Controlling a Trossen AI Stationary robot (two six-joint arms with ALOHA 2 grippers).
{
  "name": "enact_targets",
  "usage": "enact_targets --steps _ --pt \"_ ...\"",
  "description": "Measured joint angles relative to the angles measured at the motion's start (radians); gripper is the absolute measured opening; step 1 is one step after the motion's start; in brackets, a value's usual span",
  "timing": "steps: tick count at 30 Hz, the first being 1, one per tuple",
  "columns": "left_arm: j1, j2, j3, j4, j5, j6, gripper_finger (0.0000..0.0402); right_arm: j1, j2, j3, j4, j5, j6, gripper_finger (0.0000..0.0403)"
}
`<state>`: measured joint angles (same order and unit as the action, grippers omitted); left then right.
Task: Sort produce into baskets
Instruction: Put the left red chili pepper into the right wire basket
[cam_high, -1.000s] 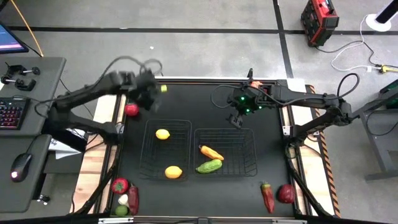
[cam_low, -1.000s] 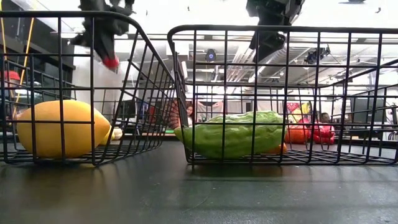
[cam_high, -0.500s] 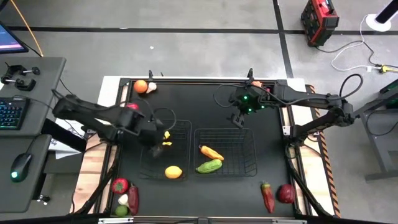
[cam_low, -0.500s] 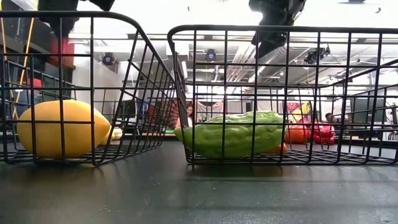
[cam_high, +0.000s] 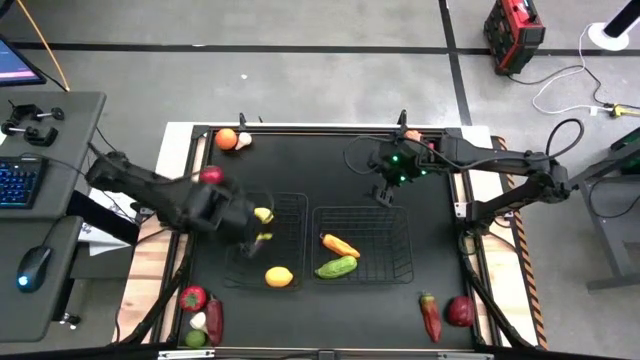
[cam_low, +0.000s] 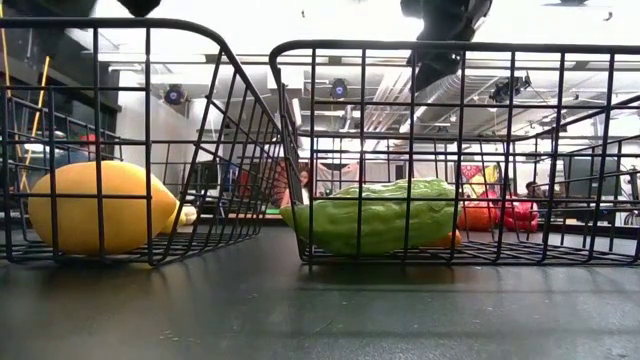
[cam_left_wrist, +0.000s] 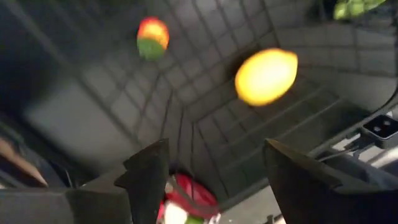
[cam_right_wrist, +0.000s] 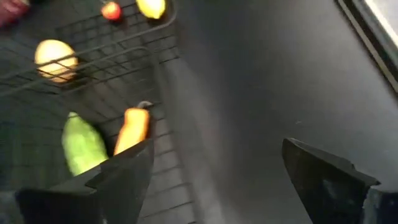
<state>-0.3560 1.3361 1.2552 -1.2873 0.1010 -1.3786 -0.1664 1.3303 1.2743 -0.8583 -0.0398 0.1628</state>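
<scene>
Two arms, left claw (cam_high: 255, 228) over basket (cam_high: 290, 268)

Black table (cam_high: 300, 160) with two baskets (cam_high: 365, 243), scattered produce (cam_high: 444, 313)

Two black wire baskets sit side by side mid-counter. The left basket (cam_high: 290, 205) holds two yellow lemons, one near (cam_high: 279, 277) and one far (cam_high: 263, 214). The right basket (cam_high: 400, 215) holds an orange pepper (cam_high: 340, 244) and a green cucumber (cam_high: 336, 267), lying just beside each other.
</scene>
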Motion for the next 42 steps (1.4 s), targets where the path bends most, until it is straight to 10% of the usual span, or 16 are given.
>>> enact_targets --steps 16,24,42 --pt "-0.661 0.121 0.000 0.141 0.037 -0.716 0.0243 0.328 -0.012 0.000 0.172 0.229 0.531 0.0346" --pt "-0.695 0.312 0.000 0.363 0.037 -0.734 0.0243 0.413 -0.012 0.000 0.174 0.292 0.649 0.0346" --pt "-0.651 0.522 0.000 0.310 -0.002 -1.011 0.0243 0.477 -0.012 0.000 0.174 0.295 0.543 0.0346"
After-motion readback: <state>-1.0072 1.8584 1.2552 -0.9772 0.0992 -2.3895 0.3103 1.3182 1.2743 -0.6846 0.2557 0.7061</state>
